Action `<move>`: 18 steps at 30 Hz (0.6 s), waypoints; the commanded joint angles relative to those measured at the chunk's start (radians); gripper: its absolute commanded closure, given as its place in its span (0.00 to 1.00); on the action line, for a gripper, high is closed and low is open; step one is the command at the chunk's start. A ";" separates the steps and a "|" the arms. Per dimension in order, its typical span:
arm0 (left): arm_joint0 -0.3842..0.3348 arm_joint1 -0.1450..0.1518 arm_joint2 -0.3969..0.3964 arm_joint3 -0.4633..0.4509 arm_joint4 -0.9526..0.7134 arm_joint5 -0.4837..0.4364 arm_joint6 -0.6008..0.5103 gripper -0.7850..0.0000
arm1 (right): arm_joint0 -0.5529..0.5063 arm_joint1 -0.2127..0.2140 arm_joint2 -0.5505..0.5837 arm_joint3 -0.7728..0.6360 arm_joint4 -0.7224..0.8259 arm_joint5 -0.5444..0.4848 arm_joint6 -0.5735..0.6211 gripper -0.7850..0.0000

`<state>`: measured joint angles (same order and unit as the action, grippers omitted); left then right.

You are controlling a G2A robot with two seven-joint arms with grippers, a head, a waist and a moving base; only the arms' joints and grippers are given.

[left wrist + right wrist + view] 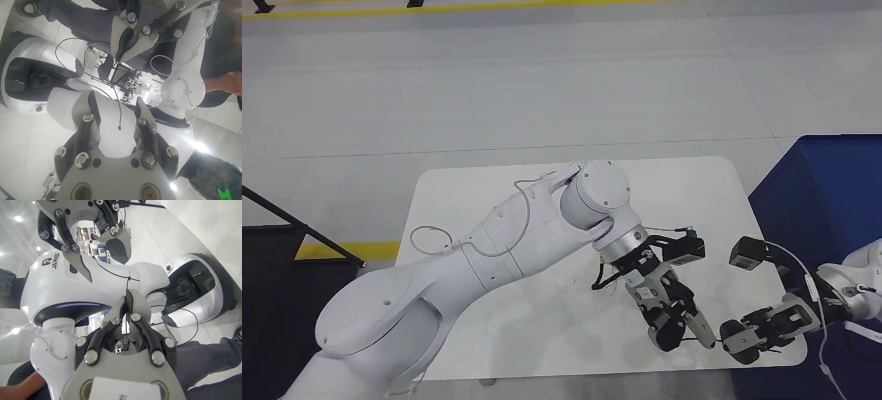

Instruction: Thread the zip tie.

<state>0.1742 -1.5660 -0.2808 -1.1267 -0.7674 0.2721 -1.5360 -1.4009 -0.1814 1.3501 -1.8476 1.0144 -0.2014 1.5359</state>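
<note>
The right claw [127,295] is sitting closest to its own camera, and it is clamping its two fingers tight on the zip tie [111,270]. The thin black strap is coming out from between the fingertips and is running through open air toward the left claw [115,95]. The left claw is standing with its fingers spread wide and is gripping nothing. The tie's small blocky end is hanging in the gap between those fingers, touching neither of them as far as the left wrist view is showing. Partway along, the strap is making a sharp bend; whether it is passing through its own head there, I cannot tell. From above, both claws are facing each other tip to tip, just apart, above the desk [692,200] at its near edge, close to the right-hand corner.
</note>
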 commanded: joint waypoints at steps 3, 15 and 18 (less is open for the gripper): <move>0.012 0.013 -0.028 -0.005 0.012 -0.024 0.000 0.00 | 0.007 -0.007 -0.004 0.010 0.033 0.030 0.000 1.00; 0.076 0.078 -0.129 -0.046 -0.089 -0.104 0.000 0.00 | 0.035 -0.018 -0.034 0.044 0.051 0.055 0.000 1.00; 0.076 0.078 -0.129 -0.046 -0.089 -0.104 0.000 0.00 | 0.035 -0.018 -0.034 0.044 0.051 0.055 0.000 1.00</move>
<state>0.2505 -1.4885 -0.4100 -1.1724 -0.8559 0.1680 -1.5359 -1.3657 -0.1995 1.3157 -1.8036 1.0653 -0.1461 1.5359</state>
